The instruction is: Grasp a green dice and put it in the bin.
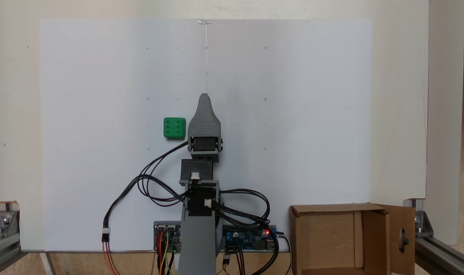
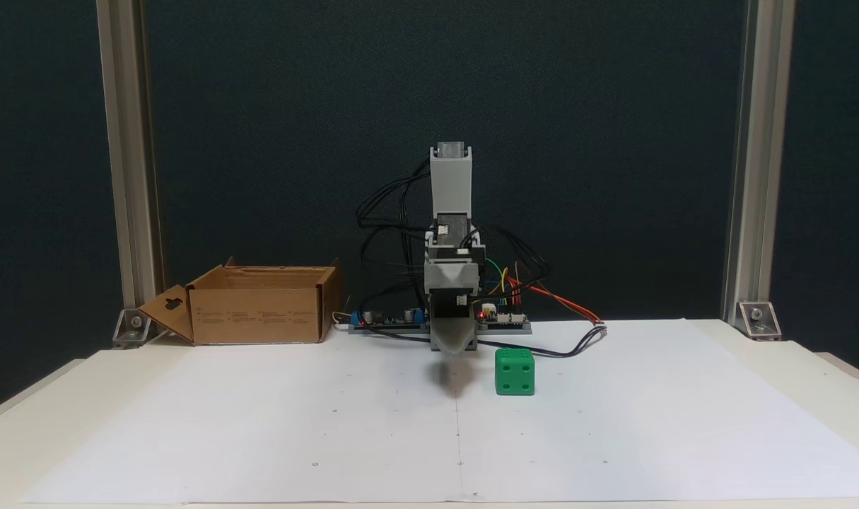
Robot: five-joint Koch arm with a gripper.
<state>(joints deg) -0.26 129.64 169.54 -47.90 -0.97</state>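
Note:
The green dice [image 1: 174, 127] rests on the white paper, six pips up, just left of my gripper [image 1: 204, 97] in a fixed view from above. In the fixed view from the front, the dice [image 2: 514, 371] sits right of the gripper [image 2: 452, 345] and a little farther from the camera than the gripper's tip. The gripper points away from the arm's base and hangs low over the paper, apart from the dice. A single grey tip shows, so its jaws cannot be told apart. The bin [image 1: 299, 236], a brown cardboard box with upright flaps, stands beside the arm's base; the bin [image 2: 259, 314] is left of the base in the front view.
White paper sheet [image 1: 293, 114] covers the table. Circuit boards [image 1: 251, 238] and looping cables [image 1: 147, 183] lie around the arm's base. Aluminium frame posts [image 2: 744, 162] stand at the table's back corners. The bin's flap with the handle hole [image 1: 401, 236] sticks outward.

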